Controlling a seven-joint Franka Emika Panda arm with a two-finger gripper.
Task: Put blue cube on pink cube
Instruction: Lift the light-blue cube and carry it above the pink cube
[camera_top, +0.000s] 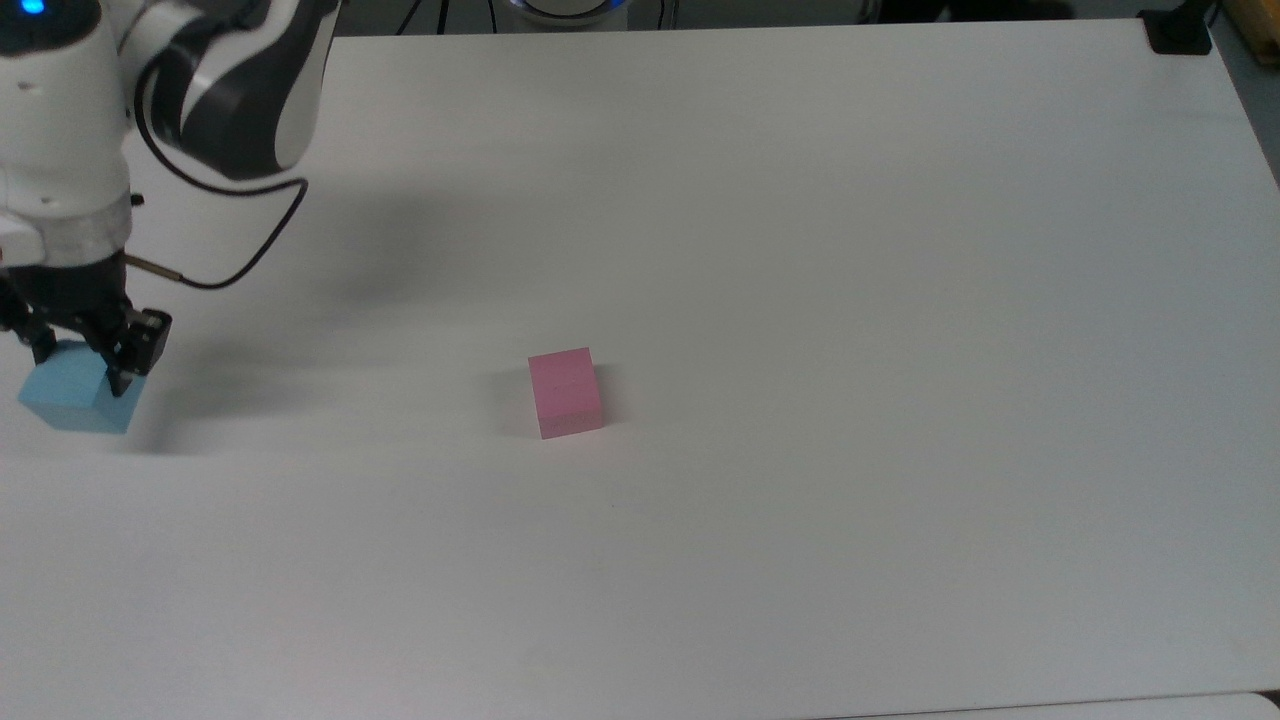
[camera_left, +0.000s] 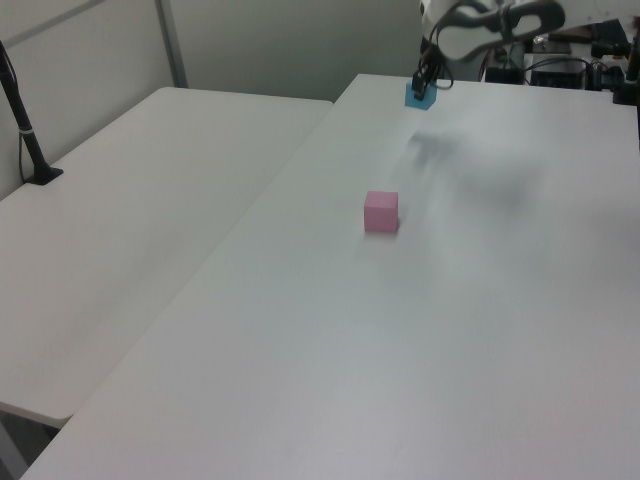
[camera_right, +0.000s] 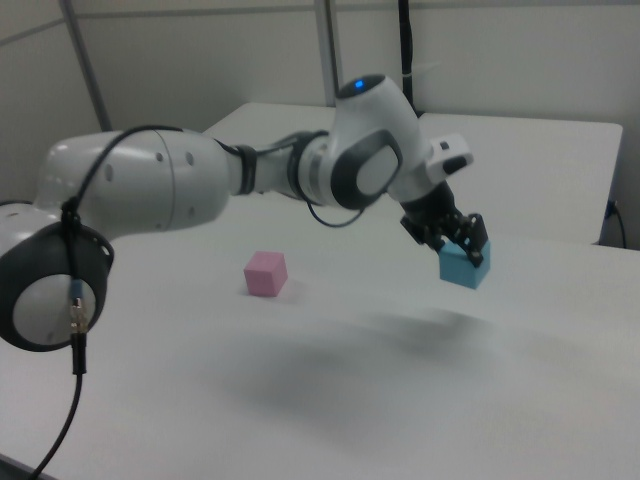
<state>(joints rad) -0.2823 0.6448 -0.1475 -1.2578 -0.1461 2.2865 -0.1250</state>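
My gripper (camera_top: 78, 366) (camera_left: 424, 85) (camera_right: 455, 243) is shut on the blue cube (camera_top: 70, 402) (camera_left: 418, 95) (camera_right: 464, 265) and holds it lifted off the white table (camera_top: 800, 250), its shadow lying on the table below. That puts the cube at the top view's far left and the left view's far end. The pink cube (camera_top: 566, 392) (camera_left: 381, 212) (camera_right: 266, 273) rests on the table near the middle, well to the right of the gripper in the top view, with nothing on it.
The arm's large white links (camera_right: 150, 190) reach across the right view's left. A second white table (camera_left: 130, 190) adjoins in the left view's left, with a black post (camera_left: 25, 130) on it. A black clamp (camera_top: 1175, 30) sits at the top view's far right corner.
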